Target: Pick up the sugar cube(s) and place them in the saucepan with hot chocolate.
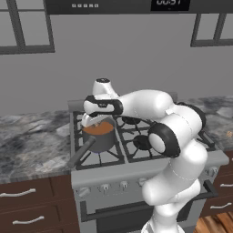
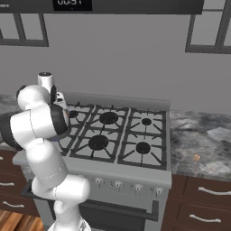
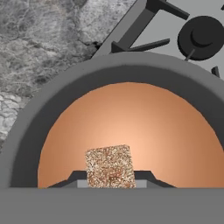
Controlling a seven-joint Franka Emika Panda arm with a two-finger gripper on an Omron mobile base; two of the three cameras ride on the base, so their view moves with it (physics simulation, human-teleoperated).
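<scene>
- The hand (image 3: 110, 180) is closed on a speckled brown sugar cube (image 3: 109, 166), clamped between the two finger tips (image 3: 74, 178).
- In the hand view, the cube hangs directly over the orange-brown liquid, well inside the rim of the saucepan (image 3: 52, 92).
- The saucepan (image 1: 98, 134) stands on the near left burner of the stove (image 1: 150, 157); its dark handle (image 1: 78, 154) points toward the near left, over the stove's front edge.
- In the left base view, the hand (image 1: 93, 119) hovers just above the saucepan's far left rim.
- Step in hand, as judged: release of the cube into the hot chocolate.
- Keep the hand centred over the liquid before opening; a release near the rim risks the cube bouncing onto the grate or the marbled worktop (image 1: 32, 136).
- A low release height would limit splashing; the gap to the liquid surface cannot be told from these views.
- Open the fingers fully and lift straight up, clear of the rim and handle.
- A small orange-brown item (image 2: 196, 157) lies on the right worktop; whether it is another cube cannot be told.
</scene>
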